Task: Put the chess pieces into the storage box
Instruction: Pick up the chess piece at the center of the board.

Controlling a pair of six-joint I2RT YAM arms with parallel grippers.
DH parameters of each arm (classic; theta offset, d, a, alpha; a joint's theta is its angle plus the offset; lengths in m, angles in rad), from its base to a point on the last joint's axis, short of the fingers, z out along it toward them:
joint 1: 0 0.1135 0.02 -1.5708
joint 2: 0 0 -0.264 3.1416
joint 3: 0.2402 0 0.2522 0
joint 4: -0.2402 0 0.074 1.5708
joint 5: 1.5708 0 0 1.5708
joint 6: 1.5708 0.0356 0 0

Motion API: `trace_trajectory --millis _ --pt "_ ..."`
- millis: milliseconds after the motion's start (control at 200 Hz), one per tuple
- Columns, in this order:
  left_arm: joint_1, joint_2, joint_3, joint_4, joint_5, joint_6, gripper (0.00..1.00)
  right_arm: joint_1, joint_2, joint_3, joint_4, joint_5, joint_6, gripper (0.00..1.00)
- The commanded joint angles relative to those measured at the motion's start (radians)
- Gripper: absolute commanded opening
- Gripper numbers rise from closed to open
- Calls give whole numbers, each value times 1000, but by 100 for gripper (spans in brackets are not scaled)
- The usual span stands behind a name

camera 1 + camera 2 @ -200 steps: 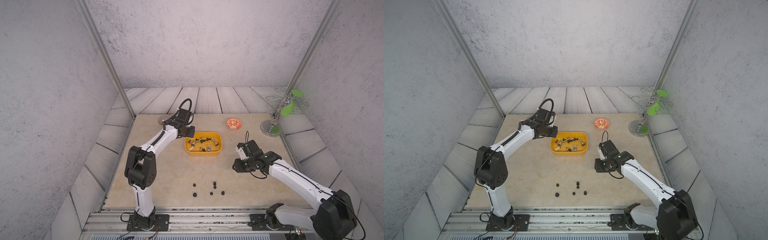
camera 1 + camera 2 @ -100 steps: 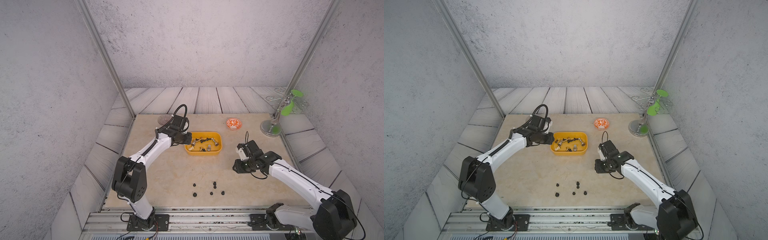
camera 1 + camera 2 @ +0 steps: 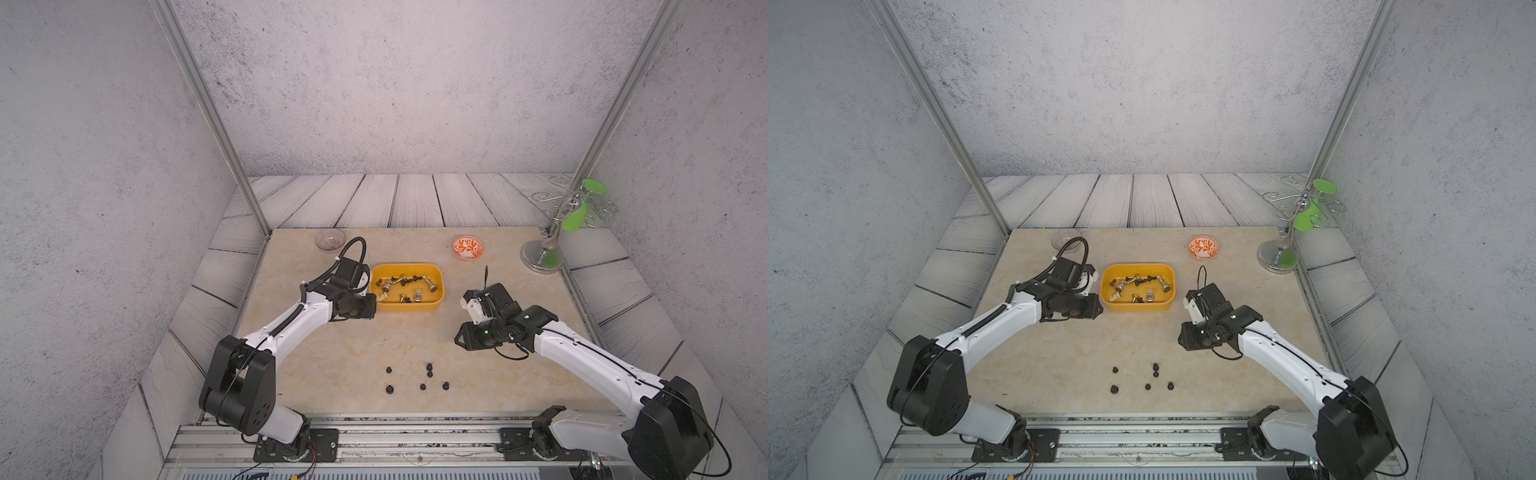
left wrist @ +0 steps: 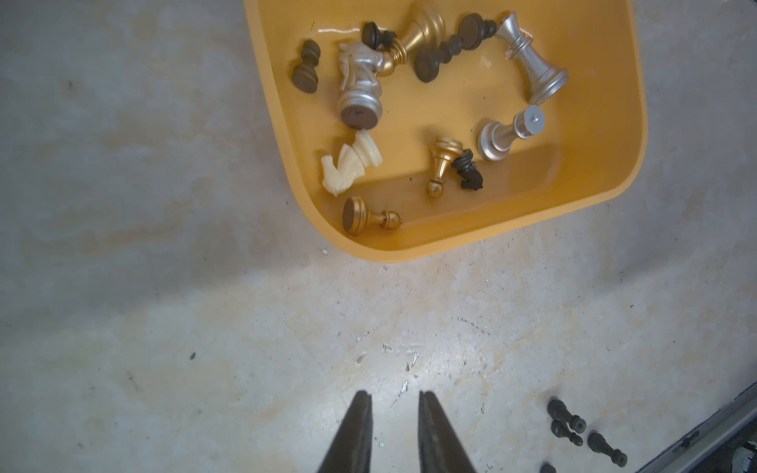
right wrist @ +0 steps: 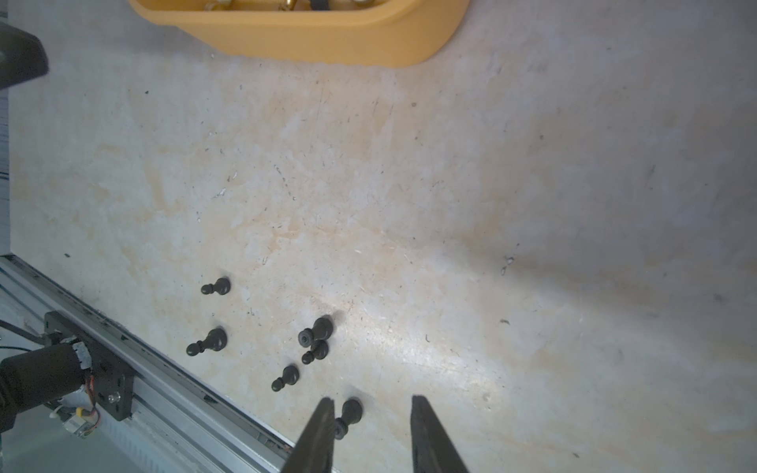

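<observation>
Over the last second the left arm has drawn back from the far left end of the storage box (image 3: pixel 406 306) and now holds the left gripper (image 4: pixel 395 395) just beside the box's near left corner, above bare bench (image 3: pixel 332 353). Its fingers stand slightly apart with nothing between them. The right gripper (image 5: pixel 370 399) has moved slightly. Its fingers are set wider apart and are empty, with one black pawn (image 5: pixel 349 413) just beyond a fingertip. The stored chess pieces (image 4: pixel 360 82) lie on their sides in the box ahead of the left gripper. Six black pieces (image 3: pixel 429 368) remain on the bench, on the base side of both grippers. Judgement: a deposit appears complete, and the next pickup is pending.
</observation>
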Motion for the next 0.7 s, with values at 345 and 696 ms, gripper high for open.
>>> trace_trajectory --millis 345,696 --pt "-37 -98 -139 33 39 -74 24 160 113 -2 68 0 46 33" --pt "-80 -121 -198 54 31 -126 25 239 194 41 53 43 31 33"
